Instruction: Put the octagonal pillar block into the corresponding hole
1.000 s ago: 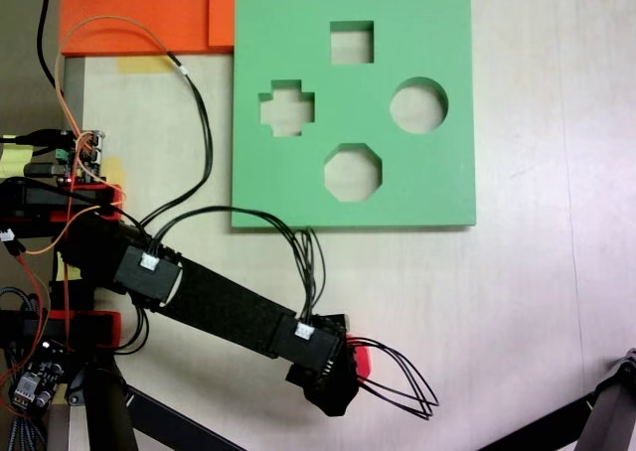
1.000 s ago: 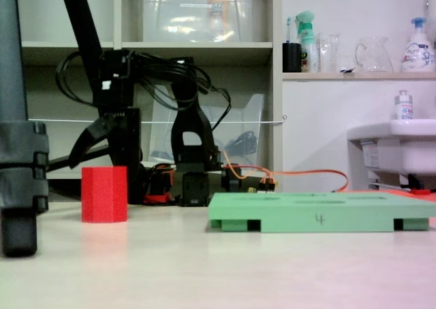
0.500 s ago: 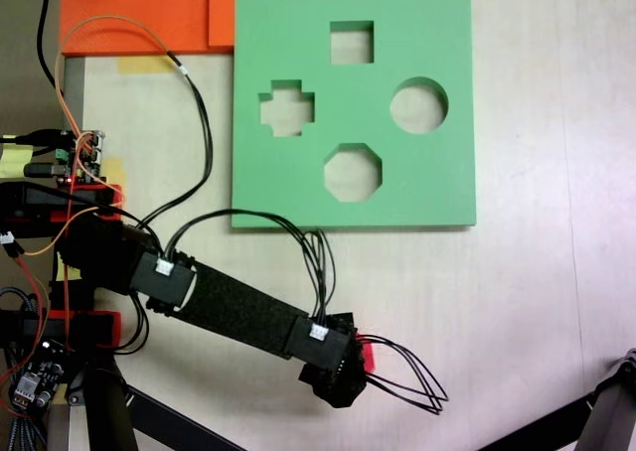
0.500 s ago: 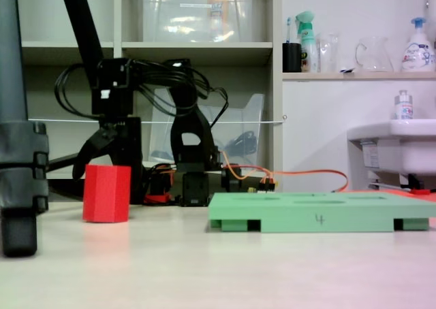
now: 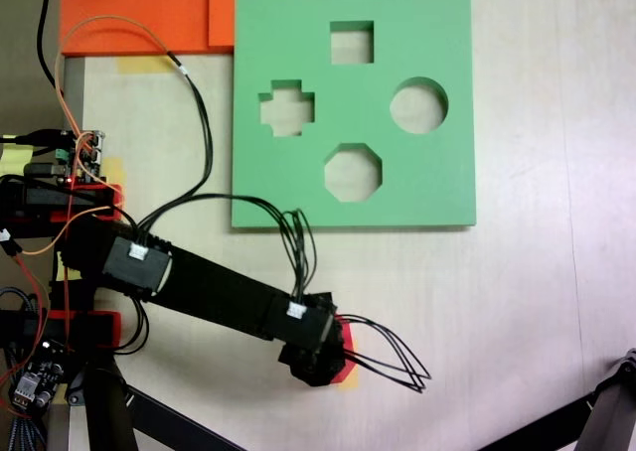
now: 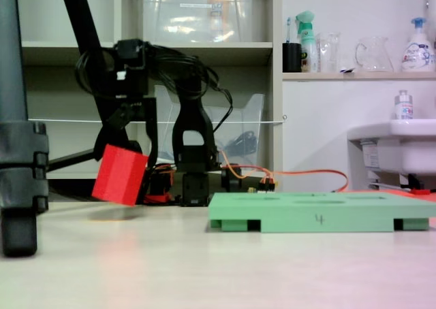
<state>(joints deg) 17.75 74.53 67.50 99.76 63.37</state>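
Observation:
The octagonal pillar block (image 6: 120,175), bright red, hangs tilted just above the table, clear of the surface. My gripper (image 6: 128,147) is shut on its top, with the black fingers reaching down onto it. From above, only a red sliver of the block (image 5: 345,360) shows beside the gripper (image 5: 316,360), which covers the rest. The corresponding hole (image 5: 353,172), eight-sided, sits in the lower middle of the green board (image 5: 447,188), well above the gripper in this view. From the side, the board (image 6: 320,210) lies flat to the right of the block.
The board also has a square cutout (image 5: 352,42), a cross cutout (image 5: 286,108) and a round cutout (image 5: 418,105). Orange foam sheets (image 5: 139,14) lie at the top left. The arm's base and wiring (image 5: 60,203) fill the left side. A thick black stand leg (image 6: 17,152) rises at the left.
The block stood upright on the table; it is now lifted and tilted in the gripper. The gripper has shifted slightly left in the view from above.

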